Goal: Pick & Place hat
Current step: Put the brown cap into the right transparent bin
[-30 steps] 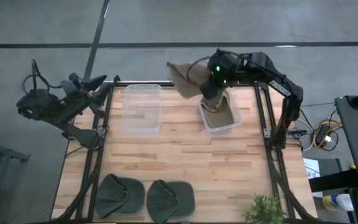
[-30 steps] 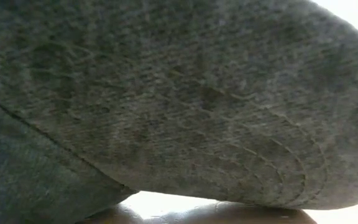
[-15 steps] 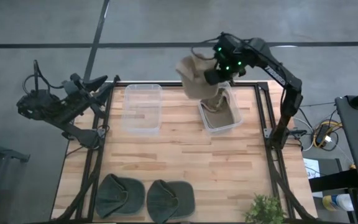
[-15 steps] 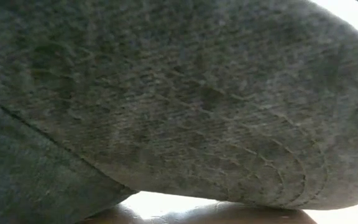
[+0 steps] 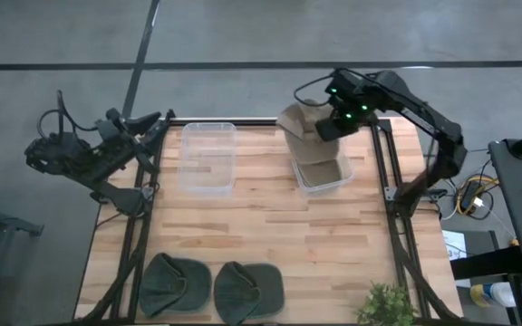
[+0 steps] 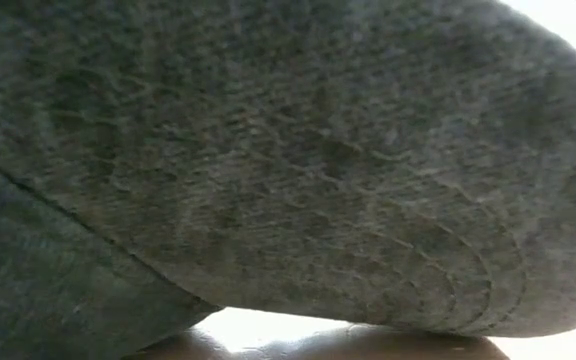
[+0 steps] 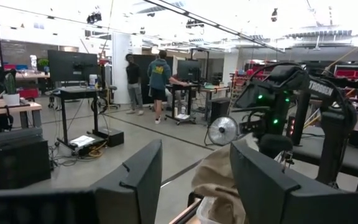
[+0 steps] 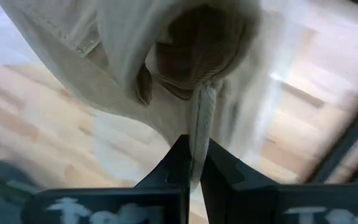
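Right pincer clamped on tan hat, which we see hanging just above right-hand clear bin on surface. Hat droops bin-ward beneath pincer. Left pincer partly open, parked off surface.

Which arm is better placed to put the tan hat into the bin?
Right. The right gripper is shut on the tan hat above the right bin. The left gripper waits off the table's far left corner.
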### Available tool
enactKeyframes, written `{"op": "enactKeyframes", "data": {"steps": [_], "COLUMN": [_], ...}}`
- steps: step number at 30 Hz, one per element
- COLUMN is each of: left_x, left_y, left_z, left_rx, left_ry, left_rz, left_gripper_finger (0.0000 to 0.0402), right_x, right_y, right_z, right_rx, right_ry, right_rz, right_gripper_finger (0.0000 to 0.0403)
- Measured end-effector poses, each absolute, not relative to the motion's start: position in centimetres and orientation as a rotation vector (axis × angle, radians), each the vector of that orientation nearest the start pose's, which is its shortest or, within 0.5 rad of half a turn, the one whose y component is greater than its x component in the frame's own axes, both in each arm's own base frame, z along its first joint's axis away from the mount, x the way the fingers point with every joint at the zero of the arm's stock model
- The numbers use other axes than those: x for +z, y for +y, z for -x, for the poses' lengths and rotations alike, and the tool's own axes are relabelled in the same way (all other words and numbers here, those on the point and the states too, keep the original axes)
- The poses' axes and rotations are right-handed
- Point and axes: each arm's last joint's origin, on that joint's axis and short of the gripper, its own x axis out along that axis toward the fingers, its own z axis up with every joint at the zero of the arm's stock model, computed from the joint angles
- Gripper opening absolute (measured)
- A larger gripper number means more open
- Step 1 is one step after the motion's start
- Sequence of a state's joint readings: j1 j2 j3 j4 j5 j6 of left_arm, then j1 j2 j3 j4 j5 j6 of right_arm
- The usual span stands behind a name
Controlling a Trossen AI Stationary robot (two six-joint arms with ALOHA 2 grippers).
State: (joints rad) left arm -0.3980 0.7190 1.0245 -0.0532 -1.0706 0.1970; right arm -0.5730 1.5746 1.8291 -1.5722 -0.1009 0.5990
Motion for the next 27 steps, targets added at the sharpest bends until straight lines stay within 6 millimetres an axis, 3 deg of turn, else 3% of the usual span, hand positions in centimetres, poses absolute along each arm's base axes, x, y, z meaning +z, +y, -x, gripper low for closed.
{"op": "enactKeyframes", "data": {"steps": [4, 9, 16, 27], "left_x": [42.7, 42.6, 42.6, 42.6], "left_y": [-2.3, -2.5, -2.5, -2.5], "left_z": [-12.0, -12.4, -12.4, -12.4], "left_rx": [0.683, 0.683, 0.682, 0.683], "left_ry": [-0.115, -0.107, -0.108, -0.108], "left_rz": [-0.025, -0.032, -0.025, -0.027], "left_gripper_finger": [0.0181, 0.0181, 0.0181, 0.0181], "right_x": [38.9, 37.4, 34.2, 30.8], "right_y": [-13.6, -13.6, -13.9, -13.8], "right_z": [-21.1, -20.8, -21.7, -24.6], "right_rx": [-0.845, -0.863, -0.876, -0.845], "right_ry": [1.127, 1.191, 1.325, 1.441], "right_rz": [-0.92, -0.911, -0.863, -0.805], "right_gripper_finger": [0.0013, 0.0013, 0.0013, 0.0013]}}
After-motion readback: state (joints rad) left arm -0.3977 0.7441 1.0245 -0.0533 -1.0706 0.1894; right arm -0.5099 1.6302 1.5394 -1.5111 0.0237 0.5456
